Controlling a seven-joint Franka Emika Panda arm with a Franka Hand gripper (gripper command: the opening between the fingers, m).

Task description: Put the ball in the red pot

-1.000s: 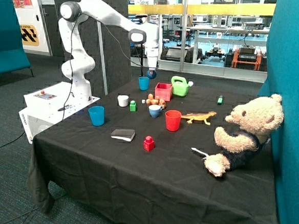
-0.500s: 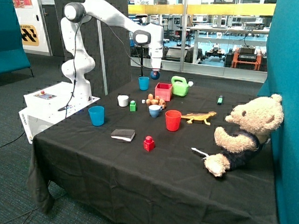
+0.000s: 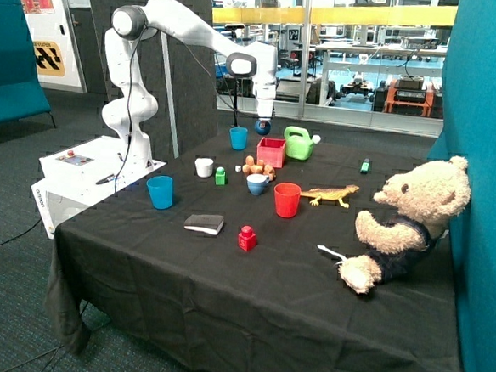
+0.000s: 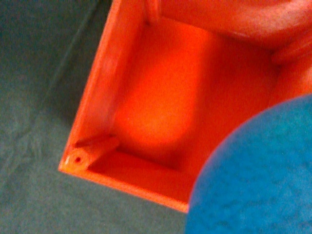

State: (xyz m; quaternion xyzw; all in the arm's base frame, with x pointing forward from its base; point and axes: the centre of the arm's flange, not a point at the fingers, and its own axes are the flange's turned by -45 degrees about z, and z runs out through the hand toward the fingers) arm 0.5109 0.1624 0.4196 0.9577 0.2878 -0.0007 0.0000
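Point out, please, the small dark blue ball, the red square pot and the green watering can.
Small dark blue ball (image 3: 262, 127): outside view, its middle.
Red square pot (image 4: 146, 97): wrist view, inner floor.
Green watering can (image 3: 298, 144): outside view, body.

The ball (image 4: 253, 175) looks matt and finely grainy; the red pot (image 4: 146, 97) is smooth, slightly glossy plastic; the black tablecloth (image 3: 249, 297) is matt fabric.

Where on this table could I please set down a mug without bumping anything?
The near table in front of the red block and sponge is bare. So is the strip between the lizard and marker. It is crowded around the red pot, where the tool holds the ball.
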